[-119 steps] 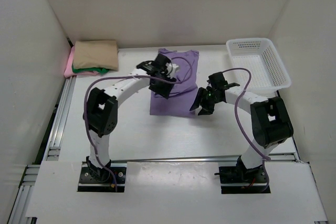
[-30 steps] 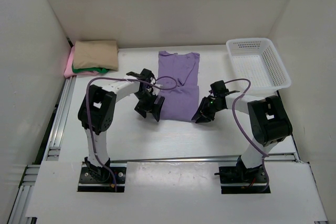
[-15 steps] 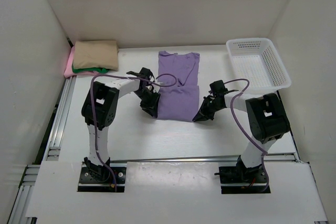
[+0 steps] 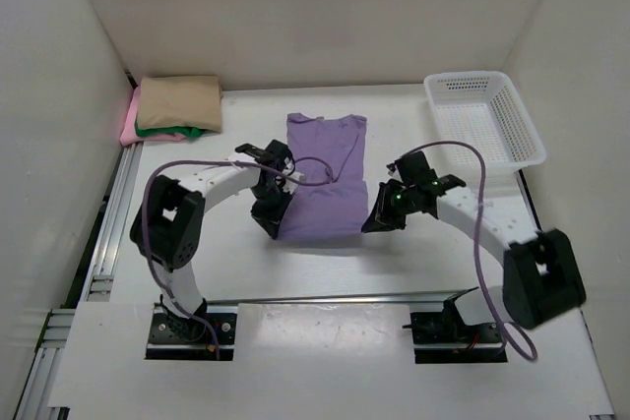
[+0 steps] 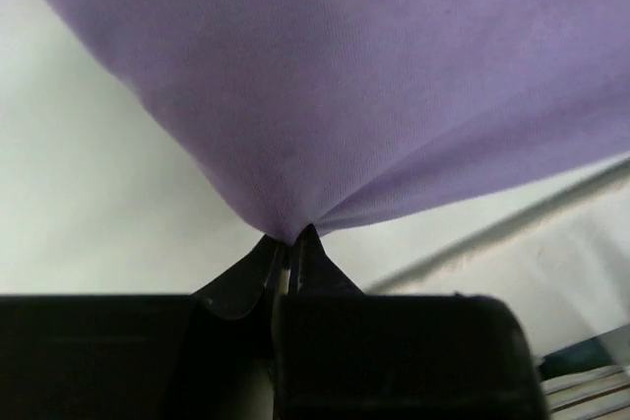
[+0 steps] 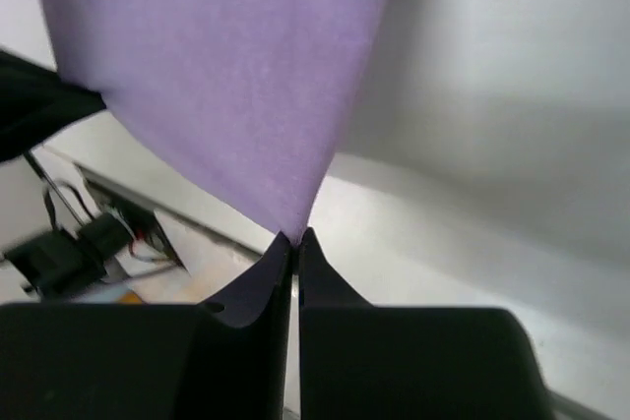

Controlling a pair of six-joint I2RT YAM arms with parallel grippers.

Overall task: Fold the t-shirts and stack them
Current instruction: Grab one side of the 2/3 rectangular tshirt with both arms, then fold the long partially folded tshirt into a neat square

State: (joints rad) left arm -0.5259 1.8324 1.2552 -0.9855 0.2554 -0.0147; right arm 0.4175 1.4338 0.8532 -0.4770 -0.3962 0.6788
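A fixed camera above and behind the arm bases looks down on the whole white desk (image 4: 325, 277). Each wrist camera looks very closely along its own dark fingers (image 5: 241, 280). All three views share the near edge of the lavender shirt (image 4: 330, 206).

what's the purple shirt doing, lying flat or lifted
The purple shirt is lifted at its near edge: left tool and right tool each pinch a corner, cloth clear of the table there.
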